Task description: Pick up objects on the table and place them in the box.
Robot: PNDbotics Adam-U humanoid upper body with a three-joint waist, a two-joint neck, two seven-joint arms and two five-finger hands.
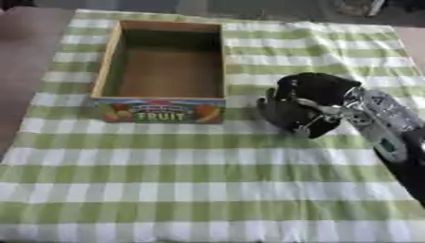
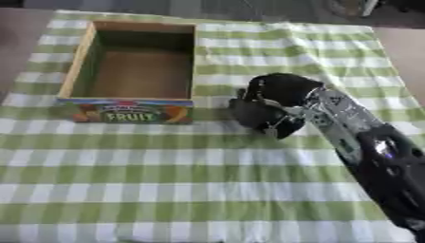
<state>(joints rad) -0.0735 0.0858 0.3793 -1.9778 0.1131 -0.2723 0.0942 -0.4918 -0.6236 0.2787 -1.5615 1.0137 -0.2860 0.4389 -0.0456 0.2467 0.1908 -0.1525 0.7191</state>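
Nearest to us is the green and white checked cloth that covers the tabletop, whose brown surface shows at the left edge. We see our right arm (black, with silver parts toward the wrist) come in from the lower right corner and reach toward the middle of the cloth. At its end the right robot hand sits low over the cloth, just to the right of the box, near its front right corner but apart from it. Its fingers are curled downward and inward; we cannot tell whether they close on anything, because the hand itself hides whatever might lie under it. The box is an open wooden one with a brown floor, standing on the far left part of the cloth, and its front wall carries a colourful label reading FRUIT. We see nothing inside it. Our left robot hand appears in neither view.
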